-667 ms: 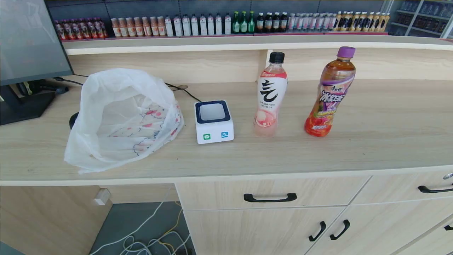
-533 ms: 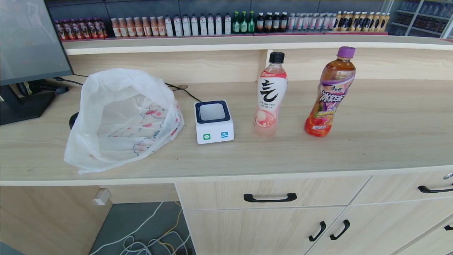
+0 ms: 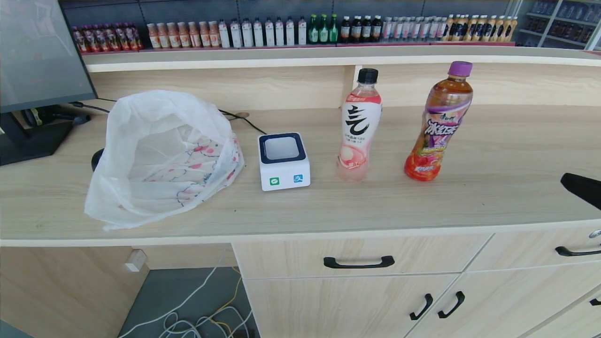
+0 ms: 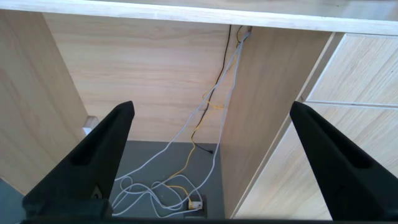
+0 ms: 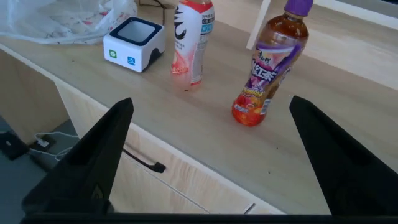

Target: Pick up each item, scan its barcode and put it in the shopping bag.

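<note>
Two bottles stand upright on the wooden counter (image 3: 507, 155): a pink drink bottle (image 3: 358, 129) with a black cap and, to its right, an amber tea bottle (image 3: 437, 124) with a purple cap. A white scanner box (image 3: 283, 161) sits left of them, and an open white shopping bag (image 3: 162, 155) lies further left. My right gripper (image 5: 211, 102) is open and hovers above the counter's front edge, short of the tea bottle (image 5: 267, 68) and the pink bottle (image 5: 191, 40); one of its fingers (image 3: 582, 188) shows at the right edge. My left gripper (image 4: 211, 109) is open below the counter.
A monitor on a black stand (image 3: 33, 80) fills the counter's far left. A raised shelf (image 3: 328, 54) with rows of bottles runs behind. Drawers with black handles (image 3: 359, 261) sit under the counter. Loose cables (image 4: 180, 180) lie on the floor in the recess.
A dark finger of my right gripper has come into the head view at the right edge, over the counter. The bottles, scanner and bag have not moved.
</note>
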### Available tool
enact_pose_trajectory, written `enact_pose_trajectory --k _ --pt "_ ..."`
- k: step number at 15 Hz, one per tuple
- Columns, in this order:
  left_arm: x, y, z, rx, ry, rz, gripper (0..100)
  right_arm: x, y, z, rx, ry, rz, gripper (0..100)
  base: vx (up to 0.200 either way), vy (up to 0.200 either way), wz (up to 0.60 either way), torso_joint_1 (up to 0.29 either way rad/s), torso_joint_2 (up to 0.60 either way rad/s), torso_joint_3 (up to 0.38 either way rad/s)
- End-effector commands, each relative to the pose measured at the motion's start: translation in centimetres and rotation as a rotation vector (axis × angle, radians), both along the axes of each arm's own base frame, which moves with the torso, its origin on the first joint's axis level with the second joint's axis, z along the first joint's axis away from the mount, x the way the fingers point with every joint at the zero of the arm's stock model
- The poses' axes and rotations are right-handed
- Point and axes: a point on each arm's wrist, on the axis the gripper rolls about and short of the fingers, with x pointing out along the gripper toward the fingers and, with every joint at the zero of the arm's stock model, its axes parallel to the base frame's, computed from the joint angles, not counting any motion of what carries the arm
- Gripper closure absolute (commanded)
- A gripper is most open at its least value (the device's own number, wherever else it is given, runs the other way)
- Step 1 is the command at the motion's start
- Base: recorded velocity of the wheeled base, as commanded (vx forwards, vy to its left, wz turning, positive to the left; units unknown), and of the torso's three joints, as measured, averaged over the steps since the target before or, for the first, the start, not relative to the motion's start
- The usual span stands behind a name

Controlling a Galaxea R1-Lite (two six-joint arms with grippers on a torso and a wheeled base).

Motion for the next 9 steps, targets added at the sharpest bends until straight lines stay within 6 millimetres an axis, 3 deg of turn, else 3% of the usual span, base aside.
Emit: enact_pose_trajectory --k 1,9 --pt "0.0 0.0 0.0 0.000 -0.001 0.001 0 2.2 1.2 0.4 -0.026 0.033 0.035 0 0.000 0.000 0.00 0.000 0.00 0.000" --pt "0.0 0.0 0.0 0.000 -0.001 0.001 0 7.0 7.8 1.8 -0.017 -0.016 0.121 0 0.000 0.000 0.00 0.000 0.00 0.000"
